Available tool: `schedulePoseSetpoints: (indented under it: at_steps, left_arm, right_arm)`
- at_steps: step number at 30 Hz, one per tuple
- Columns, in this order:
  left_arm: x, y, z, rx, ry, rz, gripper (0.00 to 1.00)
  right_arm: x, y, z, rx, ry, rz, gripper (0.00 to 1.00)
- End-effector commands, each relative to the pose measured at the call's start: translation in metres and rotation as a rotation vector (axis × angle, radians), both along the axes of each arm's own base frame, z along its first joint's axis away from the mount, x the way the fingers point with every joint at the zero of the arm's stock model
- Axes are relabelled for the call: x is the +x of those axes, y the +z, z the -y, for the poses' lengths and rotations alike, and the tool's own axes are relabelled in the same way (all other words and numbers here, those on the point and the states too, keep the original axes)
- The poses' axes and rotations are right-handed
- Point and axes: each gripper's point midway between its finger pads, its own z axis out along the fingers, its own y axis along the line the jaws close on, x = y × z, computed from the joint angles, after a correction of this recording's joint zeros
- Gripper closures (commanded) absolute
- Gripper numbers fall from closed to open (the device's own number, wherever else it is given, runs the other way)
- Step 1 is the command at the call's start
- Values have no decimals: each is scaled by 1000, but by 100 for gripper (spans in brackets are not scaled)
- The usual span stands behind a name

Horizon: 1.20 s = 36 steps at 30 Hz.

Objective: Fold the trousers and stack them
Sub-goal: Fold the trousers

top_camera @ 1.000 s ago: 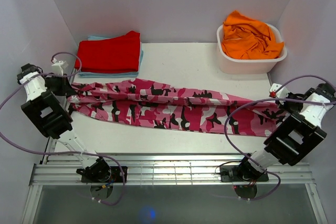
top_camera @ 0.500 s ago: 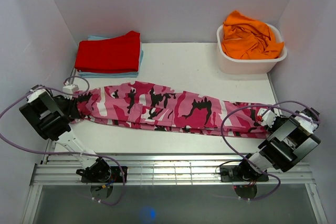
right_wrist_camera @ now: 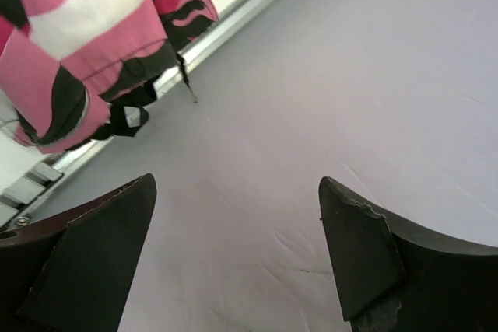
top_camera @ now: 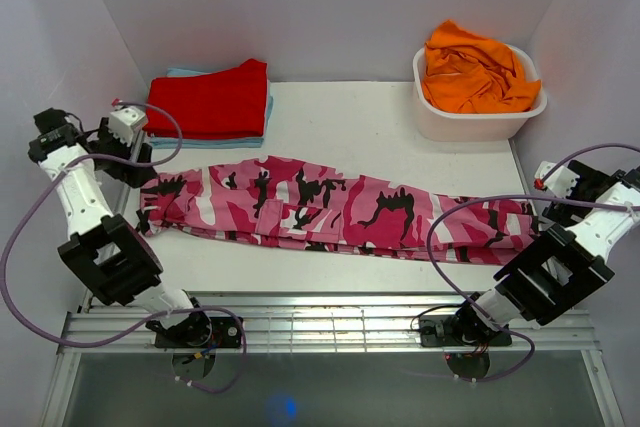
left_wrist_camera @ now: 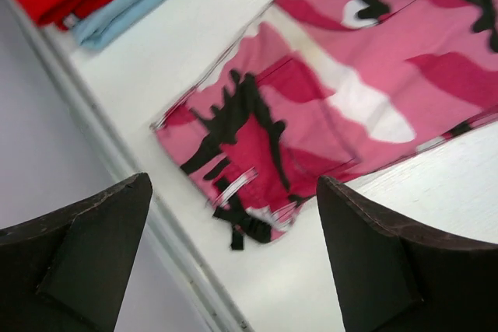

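Change: both grippers have let go of the trousers' (top_camera: 330,207) ends and drawn outward, and the cloth has settled flat.
Left gripper (left_wrist_camera: 233,184): fingers spread wide, holding nothing, hovering just outside the trousers' left end.
Right gripper (right_wrist_camera: 237,183): fingers spread wide, empty, with the trousers' right end just to its left at the table (top_camera: 350,122) edge.
Trousers: stretched lengthwise on the table between the two grippers, touching neither.
Red garment (top_camera: 210,99): folded on light blue cloth (top_camera: 200,140), just beyond the left gripper.
White tub (top_camera: 470,122): well beyond the right gripper, holding a crumpled orange garment (top_camera: 475,72).
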Motion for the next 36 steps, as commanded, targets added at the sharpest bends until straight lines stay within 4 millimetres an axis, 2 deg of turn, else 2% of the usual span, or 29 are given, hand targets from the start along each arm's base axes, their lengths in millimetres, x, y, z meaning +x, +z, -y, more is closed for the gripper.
schedulePoseSetpoints:
  at_steps: [1, 2, 3, 4, 5, 6, 7, 8, 9, 10, 11, 15, 16, 19, 22, 25, 26, 29, 30, 33, 36]
  left_arm:
    - [6, -1, 53, -71, -67, -31, 2]
    - [5, -14, 64, -89, -71, -59, 2]
    - [9, -21, 84, -93, -101, -72, 2]
    - [19, -25, 88, -61, -99, -49, 2]
    - [15, -44, 97, -93, -66, -105, 2]
    - [18, -54, 110, -96, -75, -124, 2]
    - [24, -65, 109, -79, -48, -130, 5]
    - [22, -88, 112, -112, -19, -207, 10]
    - [18, -105, 115, -129, -7, -261, 17]
    - [16, -118, 115, -141, 11, -304, 29]
    - [13, -137, 114, -154, 25, -363, 35]
    - [-12, -185, 106, -98, 53, -468, 47]
    - [-25, -198, 105, -76, 49, -505, 49]
    - [-46, -220, 86, 23, 39, -543, 57]
    - [-55, -229, 61, 81, 55, -561, 60]
    - [-48, -225, 42, 119, 43, -521, 59]
    - [-42, -222, 38, 142, 29, -499, 57]
    - [-30, -216, 36, 144, 14, -469, 52]
    - [-20, -209, 33, 148, 13, -445, 51]
    - [-10, -205, 31, 150, 5, -434, 46]
    - [-8, -206, 33, 172, -15, -440, 45]
  right_arm:
    - [-15, -1, -29, 128, 19, -46, 10]
    - [-15, -1, -29, 129, 18, -48, 10]
    - [-17, -6, -30, 149, -9, -57, 10]
    - [-15, -7, -26, 147, -24, -48, 10]
    - [-15, -10, -27, 159, -34, -54, 9]
    - [-14, -13, -29, 186, -56, -64, 6]
    - [-13, -19, -31, 208, -73, -79, 3]
    - [-14, -25, -31, 214, -101, -109, 4]
    - [-9, -29, -37, 226, -110, -127, 9]
    - [-10, -37, -39, 270, -174, -150, 14]
    - [-8, -39, -39, 279, -198, -154, 16]
    - [-2, -47, -45, 352, -298, -183, 17]
    - [-2, -52, -45, 364, -319, -201, 18]
    - [-5, -62, -42, 371, -362, -248, 19]
    - [-5, -65, -39, 368, -368, -260, 20]
    - [0, -64, -47, 391, -315, -256, 25]
    - [3, -64, -51, 404, -298, -250, 29]
    - [12, -65, -68, 418, -236, -260, 39]
    - [16, -66, -76, 420, -208, -267, 40]
    - [25, -71, -93, 429, -161, -282, 44]
    - [35, -81, -105, 436, -153, -299, 45]
